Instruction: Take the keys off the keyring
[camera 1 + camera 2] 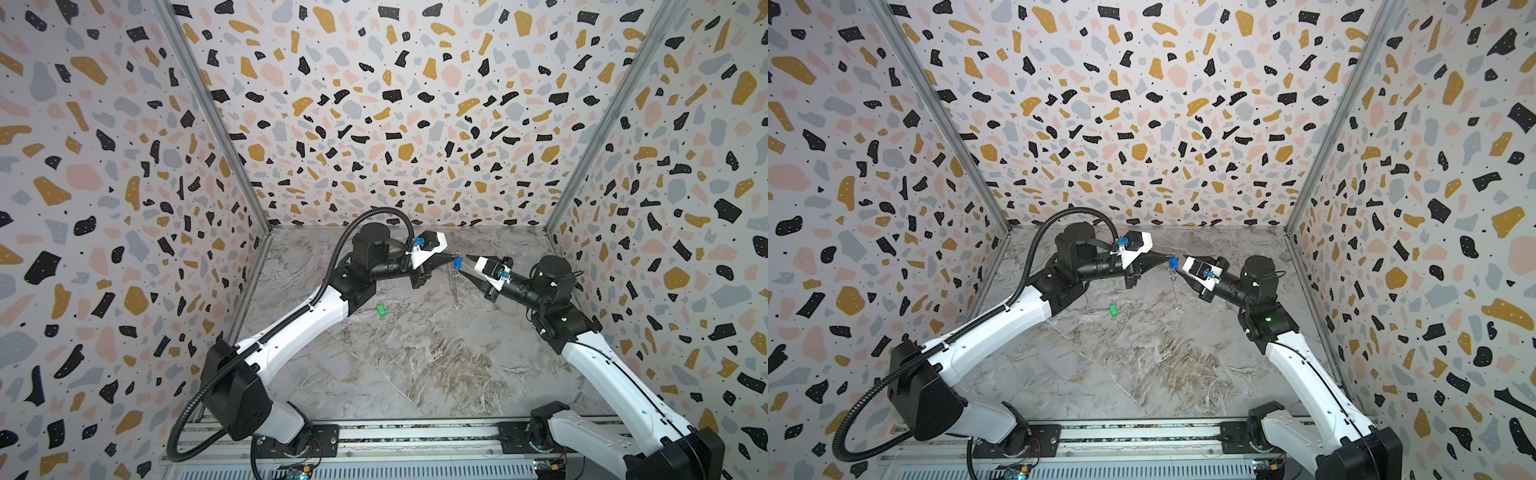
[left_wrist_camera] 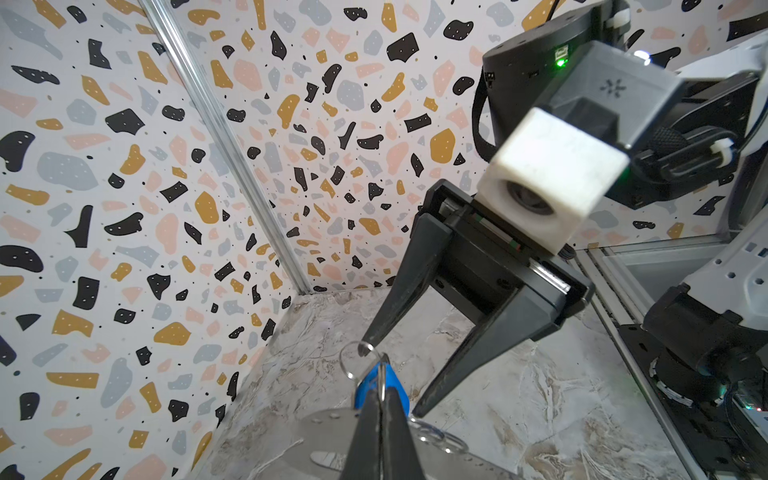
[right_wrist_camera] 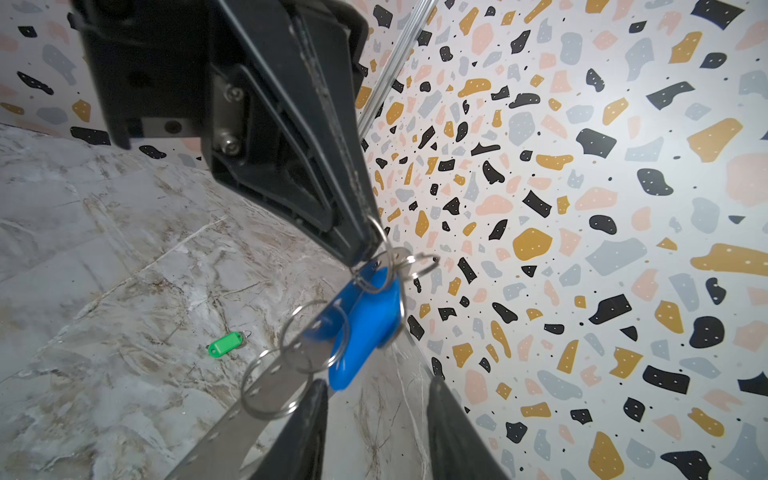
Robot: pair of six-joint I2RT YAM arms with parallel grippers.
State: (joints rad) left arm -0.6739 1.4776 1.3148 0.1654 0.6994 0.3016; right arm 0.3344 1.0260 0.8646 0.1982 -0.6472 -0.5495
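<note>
top views. green key (image 1: 380, 310) lies loose on the table (image 1: 415, 365), well apart from everything else: that one judged done. blue key (image 1: 458, 262) is up in the air between the two claws, not yet off. call it about half done. keyring (image 1: 455, 286) hangs edge-on below the blue key, a thin line in both top views; whether its lower end touches the table, cannot tell. left claw (image 1: 451, 258) and right claw (image 1: 464, 266) come at it from opposite sides, tips nearly meeting.

left wrist view. left claw (image 2: 380, 405) pinched fully shut on the keyring (image 2: 328, 432), at a thin wire ring at the plate's corner. blue key (image 2: 365, 388) sits close against those fingers. right claw partly open: one fingertip at the wire ring, the other just beside the blue key. it grips nothing that shows.

right wrist view. blue key (image 3: 365, 324) hangs from the ring pinched in the left claw's tips. its lower end is near the gap of the right claw (image 3: 376, 380), jaws apart and empty. spare wire rings (image 3: 316, 336) crowd the plate just beside the key, and the left claw's fingers cover the ring's top. both look likely to snag or block the pull.
</note>
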